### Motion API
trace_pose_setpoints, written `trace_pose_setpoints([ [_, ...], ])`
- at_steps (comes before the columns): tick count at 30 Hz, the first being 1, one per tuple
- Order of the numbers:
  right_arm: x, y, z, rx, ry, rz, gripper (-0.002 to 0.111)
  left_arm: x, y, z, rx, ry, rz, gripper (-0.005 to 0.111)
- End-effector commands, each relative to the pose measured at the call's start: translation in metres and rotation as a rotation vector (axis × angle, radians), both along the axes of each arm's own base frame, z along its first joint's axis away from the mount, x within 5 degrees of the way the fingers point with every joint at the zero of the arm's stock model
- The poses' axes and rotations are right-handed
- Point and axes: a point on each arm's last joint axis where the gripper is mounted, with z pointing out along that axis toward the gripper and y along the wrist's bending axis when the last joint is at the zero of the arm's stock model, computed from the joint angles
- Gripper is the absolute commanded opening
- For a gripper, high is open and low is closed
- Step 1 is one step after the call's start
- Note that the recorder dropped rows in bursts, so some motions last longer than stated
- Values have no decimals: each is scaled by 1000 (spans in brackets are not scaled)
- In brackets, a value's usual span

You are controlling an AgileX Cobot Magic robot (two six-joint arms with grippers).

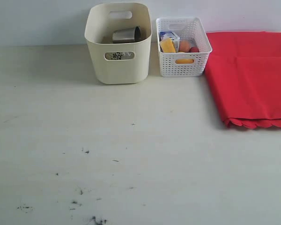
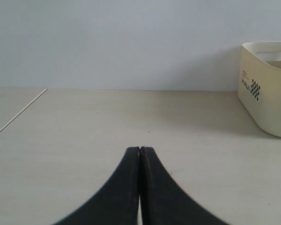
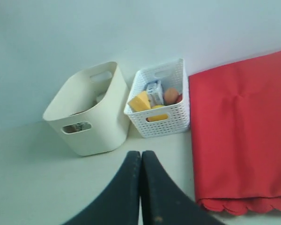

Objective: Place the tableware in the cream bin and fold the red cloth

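Observation:
The cream bin [image 1: 118, 44] stands at the back of the table, and a steel cup [image 1: 127, 34] lies on its side inside it. Other tableware is hidden from view. The red cloth [image 1: 252, 75] lies folded at the back right, its scalloped edge toward the front. Neither gripper shows in the exterior view. My left gripper [image 2: 140, 149] is shut with nothing in it, over bare table, with the cream bin [image 2: 267, 89] off to one side. My right gripper [image 3: 141, 153] is also shut and empty, hanging short of the cream bin [image 3: 91, 110] and the red cloth [image 3: 241, 124].
A white lattice basket [image 1: 182, 46] with a cheese wedge, egg and other food stands between the bin and the cloth. The basket [image 3: 161, 108] also shows in the right wrist view. Dark specks mark the pale table [image 1: 84, 178] near the front left. A wall runs behind.

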Motion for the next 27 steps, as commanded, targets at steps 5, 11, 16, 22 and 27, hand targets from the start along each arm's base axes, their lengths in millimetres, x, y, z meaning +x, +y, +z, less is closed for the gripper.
trace_pose_setpoints([
  [5,-34,-2,-39,34,-187,106,0,0,0,1,-7,-12,1,0],
  [11,-38,-3,-70,-11,-231,115,0,0,0,1,-7,-12,1,0],
  [16,-35,-2,-93,-39,-178,119,0,0,0,1,-7,-12,1,0],
  [22,-35,-3,-96,-67,-173,113,0,0,0,1,-7,-12,1,0],
  [27,-34,-4,-97,-49,-158,99,0,0,0,1,-7,-12,1,0],
])
